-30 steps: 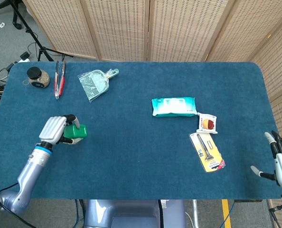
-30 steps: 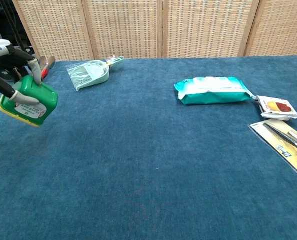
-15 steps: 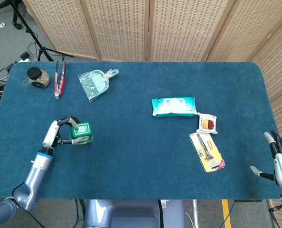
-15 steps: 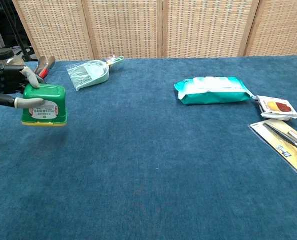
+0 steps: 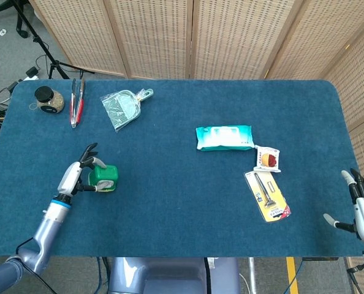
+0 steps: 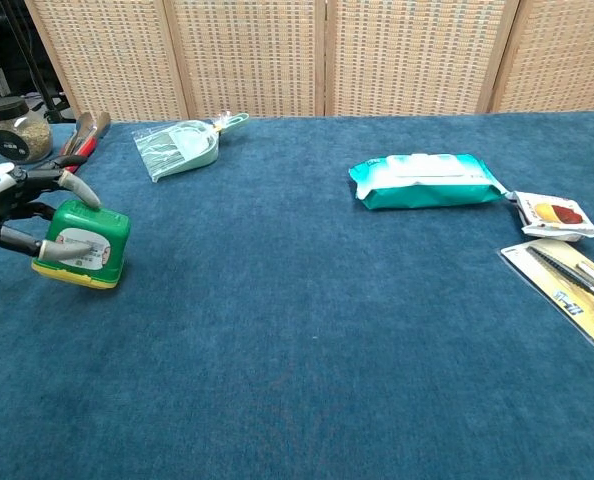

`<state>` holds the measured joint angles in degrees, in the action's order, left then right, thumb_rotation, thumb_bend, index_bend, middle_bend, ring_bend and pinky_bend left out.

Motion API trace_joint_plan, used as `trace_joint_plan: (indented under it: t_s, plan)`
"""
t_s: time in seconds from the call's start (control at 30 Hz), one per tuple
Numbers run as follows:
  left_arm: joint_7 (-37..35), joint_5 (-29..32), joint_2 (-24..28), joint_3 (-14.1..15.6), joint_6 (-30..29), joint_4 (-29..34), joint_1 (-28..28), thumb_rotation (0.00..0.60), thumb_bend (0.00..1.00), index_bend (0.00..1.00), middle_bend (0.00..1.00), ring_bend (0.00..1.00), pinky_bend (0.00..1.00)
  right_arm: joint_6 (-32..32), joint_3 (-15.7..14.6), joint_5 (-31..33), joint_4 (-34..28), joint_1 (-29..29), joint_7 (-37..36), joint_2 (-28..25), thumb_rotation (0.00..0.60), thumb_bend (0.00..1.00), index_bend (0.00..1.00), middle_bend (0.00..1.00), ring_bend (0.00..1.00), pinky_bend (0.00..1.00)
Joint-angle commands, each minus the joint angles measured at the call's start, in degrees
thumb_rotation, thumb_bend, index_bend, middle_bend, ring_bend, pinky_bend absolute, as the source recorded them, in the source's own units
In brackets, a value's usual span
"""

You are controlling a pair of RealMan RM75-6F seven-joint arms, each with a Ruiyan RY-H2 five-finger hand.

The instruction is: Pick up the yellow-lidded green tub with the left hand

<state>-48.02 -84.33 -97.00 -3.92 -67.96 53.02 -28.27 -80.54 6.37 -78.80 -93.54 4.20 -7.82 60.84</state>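
Note:
The green tub rests on the blue table at the front left, with its yellow lid facing down. My left hand is at its left side. One finger lies across the tub's labelled face and another reaches over its top edge, so the tub stays between them. The other fingers are spread, one raised clear. My right hand hangs off the table's front right corner with fingers apart, holding nothing.
At the back left lie a jar, red tongs and a bagged dustpan. A wipes pack, a snack packet and a carded tool lie at the right.
The left hand turned the tub lid-down and lowered it from the air onto the table. Its fingers have spread wider. The right hand has not moved.

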Motion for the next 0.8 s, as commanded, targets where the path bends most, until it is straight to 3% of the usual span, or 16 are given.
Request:
trace_joint_plan:
  t_s: [0.03, 0.07, 0.13, 0.47, 0.63, 0.8]
  plan:
    - [2.69, -0.36, 2.4, 1.12, 1.06, 2.28, 0.15, 0.6, 0.11, 0.21, 0.0, 0.0, 0.25, -0.16, -0.02, -0.06, -0.07, -0.09, -0.01, -0.02, 0.6, 0.0, 0.0, 0.0, 0.0, 0.0]
    - [2.89, -0.41, 2.81, 1.12, 0.86, 2.82, 0.27, 0.6, 0.11, 0.1, 0.0, 0.0, 0.2, -0.21, -0.02, -0.08, -0.07, -0.11, 0.02, -0.01, 0.6, 0.0, 0.0, 0.0, 0.0, 0.0]
    - [3.6, -0.69, 3.71, 0.95, -0.54, 3.9, 0.75, 0.6, 0.09, 0.01, 0.0, 0.0, 0.15, -0.28, -0.06, -0.16, -0.14, -0.14, 0.05, -0.01, 0.6, 0.0, 0.0, 0.0, 0.0, 0.0]
    - [8.78, -4.56, 12.2, 0.7, -13.65, 12.8, 5.57, 0.6, 0.05, 0.0, 0.0, 0.0, 0.08, -0.91, -0.29, -0.87, -0.6, -0.4, 0.03, -0.17, 0.6, 0.0, 0.0, 0.0, 0.0, 0.0]
    - [20.35, -2.87, 19.82, 0.89, -13.47, 21.18, 7.43, 0.6, 0.0, 0.0, 0.0, 0.0, 0.0, -1.37, -0.35, -1.22, -0.58, -0.54, 0.27, -0.17, 0.6, 0.0, 0.0, 0.0, 0.0, 0.0]
    - [39.34, 4.51, 25.65, 1.01, -11.63, 29.41, 10.69, 0.6, 0.0, 0.0, 0.0, 0.0, 0.0, -1.92, -0.49, -1.68, -0.45, -0.68, 1.07, 0.02, 0.6, 0.0, 0.0, 0.0, 0.0, 0.0]
